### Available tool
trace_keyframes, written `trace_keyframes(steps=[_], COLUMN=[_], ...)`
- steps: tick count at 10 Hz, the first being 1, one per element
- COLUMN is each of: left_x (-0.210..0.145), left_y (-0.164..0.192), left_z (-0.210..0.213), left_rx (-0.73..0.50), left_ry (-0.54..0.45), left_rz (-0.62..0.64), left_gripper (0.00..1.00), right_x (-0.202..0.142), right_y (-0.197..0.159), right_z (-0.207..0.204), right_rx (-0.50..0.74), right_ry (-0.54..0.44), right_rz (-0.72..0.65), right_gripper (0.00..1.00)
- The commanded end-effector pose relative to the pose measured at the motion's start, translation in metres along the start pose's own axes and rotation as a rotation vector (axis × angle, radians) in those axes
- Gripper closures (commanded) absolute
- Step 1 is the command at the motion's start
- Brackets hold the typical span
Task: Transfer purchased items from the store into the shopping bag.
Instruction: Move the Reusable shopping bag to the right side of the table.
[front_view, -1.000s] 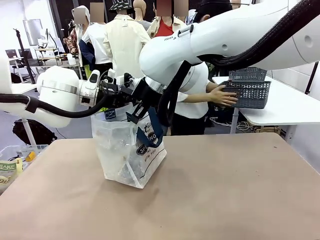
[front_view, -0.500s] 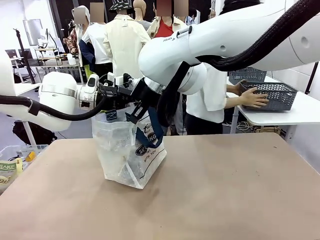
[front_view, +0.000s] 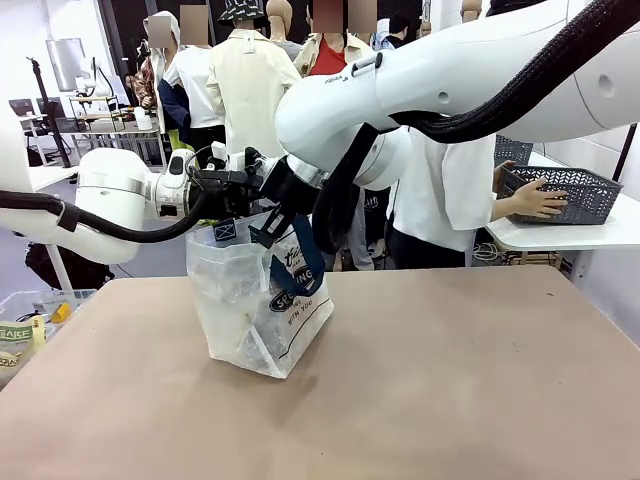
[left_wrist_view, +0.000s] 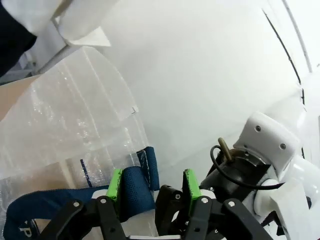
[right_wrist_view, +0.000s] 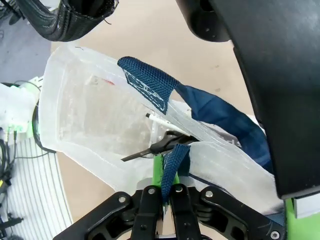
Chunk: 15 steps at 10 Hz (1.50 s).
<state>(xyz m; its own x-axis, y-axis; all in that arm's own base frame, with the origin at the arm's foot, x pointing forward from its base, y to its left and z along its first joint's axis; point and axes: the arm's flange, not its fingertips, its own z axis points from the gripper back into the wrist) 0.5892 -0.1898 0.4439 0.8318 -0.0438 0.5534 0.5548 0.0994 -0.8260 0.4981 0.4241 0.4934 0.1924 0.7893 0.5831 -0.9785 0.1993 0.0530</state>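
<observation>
Right now only the right arm is holding the shopping bag (front_view: 262, 310) open by one of its navy straps, and it is standing on the tabletop (front_view: 450, 380) toward the robot's left of centre. In the left wrist view the left gripper (left_wrist_view: 152, 187) is part open around one blue strap handle (left_wrist_view: 134, 187), its green fingers (left_wrist_view: 115, 184) parted wider than the webbing. In the right wrist view the right gripper (right_wrist_view: 166, 192) is pressing its fingers tightly together on the other strap (right_wrist_view: 172, 162), with the folded web running up between them.

Judging from this, the step in hand is keeping the mouth spread for loading. Doing it well means pulling the held strap gently outward and slightly upward so the thin walls are not collapsing inward, while keeping the right grip square on the webbing so it is not slipping out sideways. Too much pull is likely to tip or lift the light bag.

Counting: one bag, two straps, two grippers. Across the room a person's hand (front_view: 537, 203) is resting on one dark latticed basket (front_view: 565, 192) on a white side table (front_view: 590, 232). Pale shapes are showing through the bag's wall, but how many purchased items are lying inside cannot be told.
</observation>
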Motion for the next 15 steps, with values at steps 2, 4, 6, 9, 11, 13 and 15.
trace_keyframes(steps=[2,4,6,9,11,13,15], left_x=[0.005,0.007,0.008,0.01,0.01,0.012,0.012], left_y=[0.004,-0.001,-0.005,-0.009,-0.009,-0.008,-0.008], left_z=[-0.004,-0.013,-0.022,-0.028,-0.029,-0.029,-0.029], left_rx=[-0.012,0.12,0.247,0.304,0.323,0.327,0.324], left_ry=[0.048,0.105,0.156,0.187,0.194,0.191,0.189], left_rz=[-0.02,-0.025,-0.021,-0.037,-0.029,-0.022,-0.017], left_gripper=[0.39,0.39,0.39,0.8,1.0,1.0,1.0], right_x=[0.009,0.013,0.013,0.013,0.013,0.012,0.011], right_y=[-0.002,0.001,0.003,0.003,0.004,0.004,0.005], right_z=[-0.001,-0.003,-0.002,-0.002,-0.001,0.001,0.001], right_rx=[0.001,-0.005,-0.01,-0.011,-0.012,-0.024,-0.036], right_ry=[0.012,0.023,0.021,0.018,0.016,0.017,0.006], right_rz=[0.005,0.013,0.019,0.017,0.017,0.004,-0.004], right_gripper=[1.0,1.0,1.0,1.0,1.0,1.0,1.0])
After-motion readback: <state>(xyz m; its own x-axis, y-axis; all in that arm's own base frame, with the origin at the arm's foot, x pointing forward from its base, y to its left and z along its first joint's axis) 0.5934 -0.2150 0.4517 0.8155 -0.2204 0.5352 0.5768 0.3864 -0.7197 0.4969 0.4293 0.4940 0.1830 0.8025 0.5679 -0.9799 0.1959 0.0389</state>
